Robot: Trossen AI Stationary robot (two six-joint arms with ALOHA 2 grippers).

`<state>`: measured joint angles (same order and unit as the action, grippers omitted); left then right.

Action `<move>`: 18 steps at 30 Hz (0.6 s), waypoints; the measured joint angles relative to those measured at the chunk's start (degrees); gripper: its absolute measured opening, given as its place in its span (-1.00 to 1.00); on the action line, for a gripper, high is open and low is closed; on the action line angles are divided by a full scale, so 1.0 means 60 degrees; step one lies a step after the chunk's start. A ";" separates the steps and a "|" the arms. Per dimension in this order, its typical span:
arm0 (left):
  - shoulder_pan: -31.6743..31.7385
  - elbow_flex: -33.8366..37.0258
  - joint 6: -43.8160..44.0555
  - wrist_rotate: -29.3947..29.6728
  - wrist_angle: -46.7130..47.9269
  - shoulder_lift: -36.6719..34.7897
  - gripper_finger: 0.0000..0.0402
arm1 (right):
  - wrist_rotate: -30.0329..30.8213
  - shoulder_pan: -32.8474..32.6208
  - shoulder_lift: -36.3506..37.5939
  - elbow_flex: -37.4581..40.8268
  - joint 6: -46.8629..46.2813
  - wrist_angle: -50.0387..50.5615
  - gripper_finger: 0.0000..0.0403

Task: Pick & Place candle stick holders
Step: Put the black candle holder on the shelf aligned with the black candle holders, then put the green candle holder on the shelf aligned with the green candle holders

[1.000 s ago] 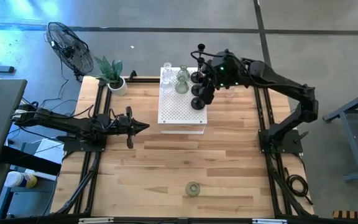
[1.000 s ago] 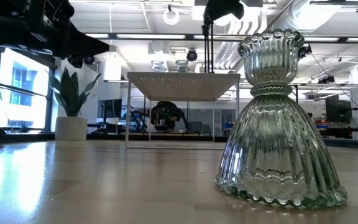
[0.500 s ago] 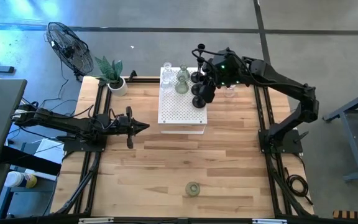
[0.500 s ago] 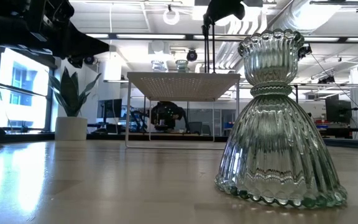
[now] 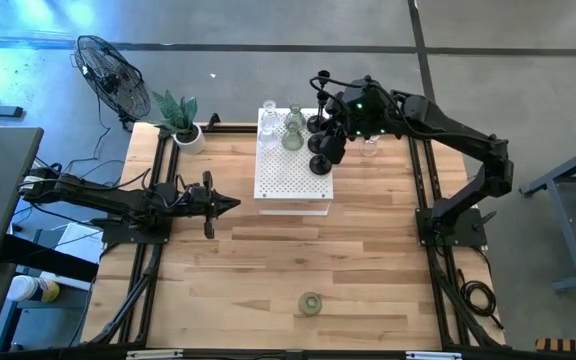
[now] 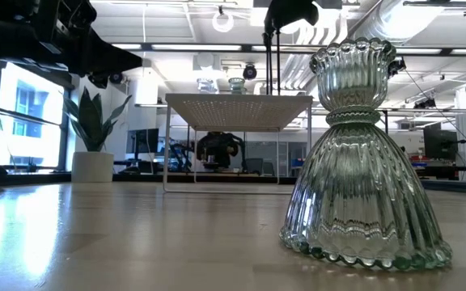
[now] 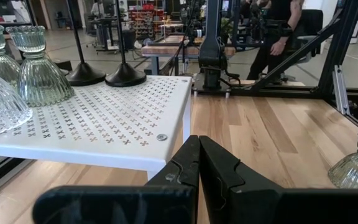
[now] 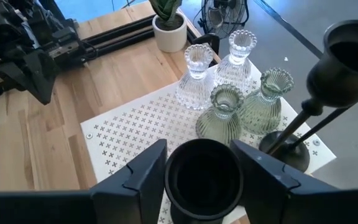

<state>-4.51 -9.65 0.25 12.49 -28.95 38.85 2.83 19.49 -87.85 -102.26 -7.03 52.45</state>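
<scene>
High view first: the right gripper [image 5: 330, 150] hangs over the far right part of the white perforated box [image 5: 292, 172], its fingers loosely around a black candle stick holder [image 5: 318, 165] whose round base shows at the box's right edge. Right wrist view confirms it, the two dark fingers [image 8: 143, 177] loosely on either side of that holder's dark cup [image 8: 202, 178]. Beyond it on the box stand four glass holders [image 8: 226, 115] in a close cluster, two clear ones farther back and two greenish ones nearer, with another black holder [image 8: 347, 56] rising just beside them. A potted green plant [image 5: 180, 122] sits at the worktop's far left corner. One more glass holder [image 5: 367, 147] stands on the wooden worktop [image 5: 268, 260] just right of the box, close by the right arm. A lone ribbed glass holder [image 5: 310, 303] stands near the front edge, well apart from everything else; the low view shows it upright. The left gripper [image 5: 223, 204] waits over the left side of the worktop, pointing toward the box, fingers [image 7: 219, 171] pressed together and holding nothing.
</scene>
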 joint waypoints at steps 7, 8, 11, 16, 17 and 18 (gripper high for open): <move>0.0000 0.0000 0.0000 0.0000 0.0000 0.0000 -1.00 | 0.0029 -0.0004 0.0037 0.0000 -0.0069 -0.0152 -0.04; 0.0000 0.0000 0.0000 -0.0002 0.0000 0.0000 -1.00 | 0.0029 -0.0004 0.0057 -0.0001 -0.0069 -0.0244 -0.02; 0.0000 0.0000 0.0000 -0.0002 0.0000 0.0001 -1.00 | 0.0029 -0.0015 0.0128 -0.0004 -0.0029 -0.0518 0.03; 0.0000 -0.0011 0.0000 -0.0004 0.0002 0.0002 -1.00 | 0.0095 -0.0181 0.0352 -0.0011 0.0303 -0.0842 0.08; 0.0000 -0.0011 0.0000 -0.0003 -0.0006 0.0003 -1.00 | 0.0098 -0.0230 0.0437 -0.0011 0.0336 -0.0890 0.08; 0.0000 -0.0011 0.0000 -0.0003 -0.0005 0.0004 -1.00 | 0.0113 -0.0269 0.0522 -0.0011 0.0344 -0.0941 0.07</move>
<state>-4.51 -9.72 0.25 12.48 -28.98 38.87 3.51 17.87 -84.72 -102.32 -4.96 46.80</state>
